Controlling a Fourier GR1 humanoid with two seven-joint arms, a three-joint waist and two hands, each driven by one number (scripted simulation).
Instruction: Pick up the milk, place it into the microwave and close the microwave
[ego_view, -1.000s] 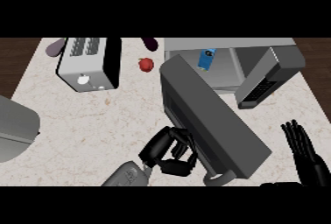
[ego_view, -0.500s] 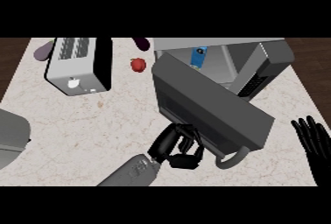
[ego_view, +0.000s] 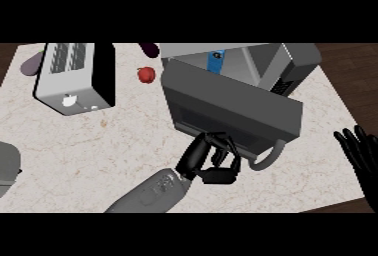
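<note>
Door closing: milk (ego_view: 215, 62) stands inside the microwave (ego_view: 299, 60); my left hand (ego_view: 209, 159), curled on nothing, bears against the open door (ego_view: 229, 106) beside its handle (ego_view: 270, 156). I should push along the door's swing, square to its face, until shut. My right hand (ego_view: 359, 150) rests open.

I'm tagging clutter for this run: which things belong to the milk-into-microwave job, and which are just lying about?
Job:
milk carton, inside the microwave
microwave door, open
left hand, at the door

Lying about:
toaster
red fruit
purple vegetable
second purple thing
grey object, left edge
right hand, resting open at the right edge
</note>
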